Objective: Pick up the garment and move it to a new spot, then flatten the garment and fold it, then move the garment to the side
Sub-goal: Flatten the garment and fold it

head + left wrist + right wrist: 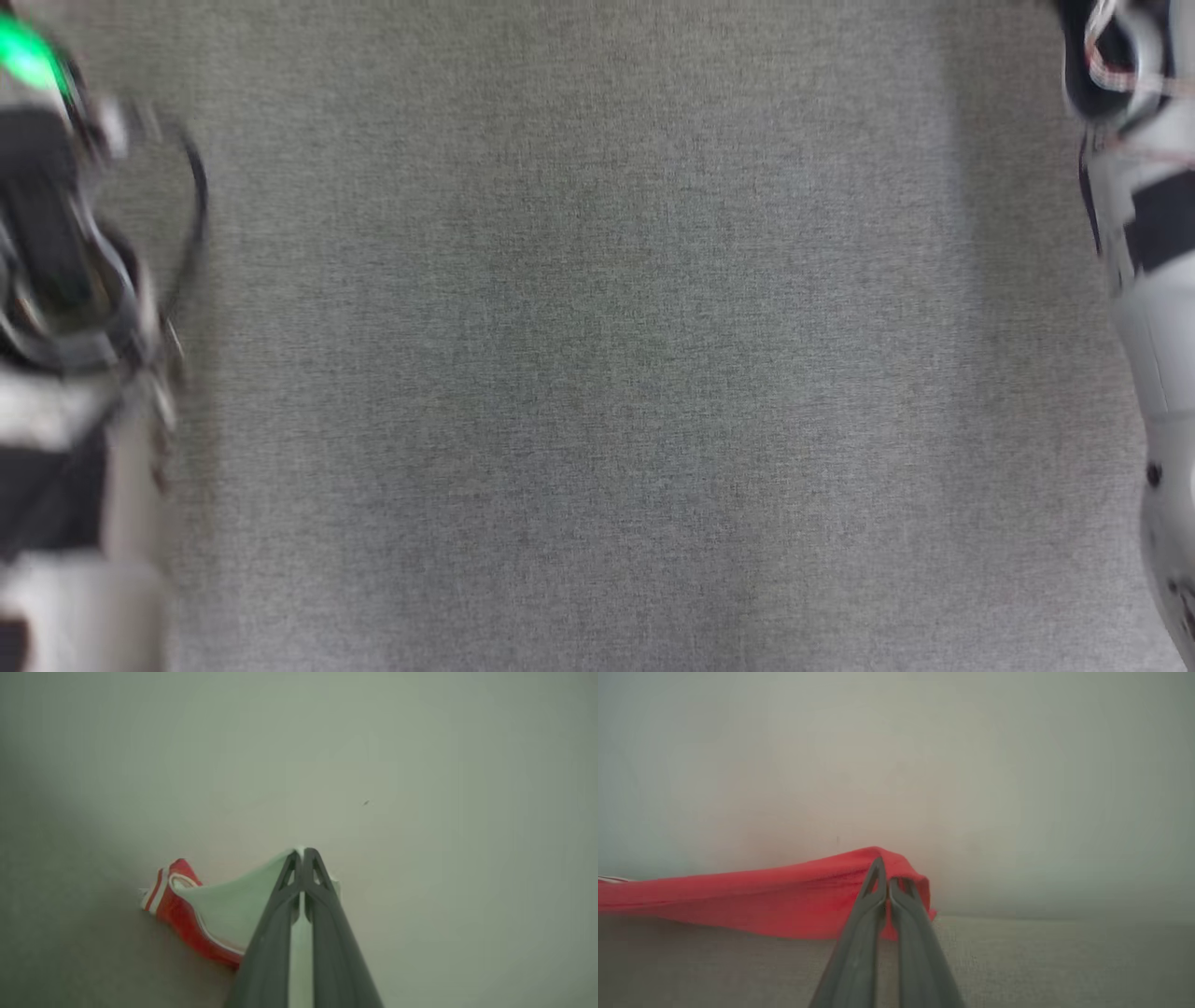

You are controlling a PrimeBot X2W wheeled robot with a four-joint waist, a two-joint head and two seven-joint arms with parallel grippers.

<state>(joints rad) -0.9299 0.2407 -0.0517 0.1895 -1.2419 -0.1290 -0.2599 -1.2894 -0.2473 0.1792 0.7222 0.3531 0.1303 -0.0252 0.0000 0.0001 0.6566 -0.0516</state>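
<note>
Plainly, the garment (219,905) is pinched at two places. In the left wrist view the left jaws are pressed together, and the two dark fingers (266,942) nip a pale mint-green edge of the cloth at their tips. From there the mint panel slopes away toward 8 o'clock and ends in a red band (180,910) trimmed with white stripes. Whether that red end rests on the grey surface beneath it cannot be told. A tiny dark speck (365,803) sits on the pale background at about 1 o'clock from the tips. In the right wrist view the right jaws are likewise closed, and their fingers (854,952) grip a raised red fold of the garment (761,896). The red cloth stretches from this fold toward 9 o'clock to the edge of the picture, above the grey woven desk (1064,961). Whether its lower edge touches the desk is unclear. In the head view the same grey desk (597,373) lies between the arms. The left arm (56,280) stands blurred at 9 o'clock, with a green light (28,51) at its top and a dark cable loop (196,187) beside it. The pale right arm (1148,280), banded in black, stands at 3 o'clock.
</note>
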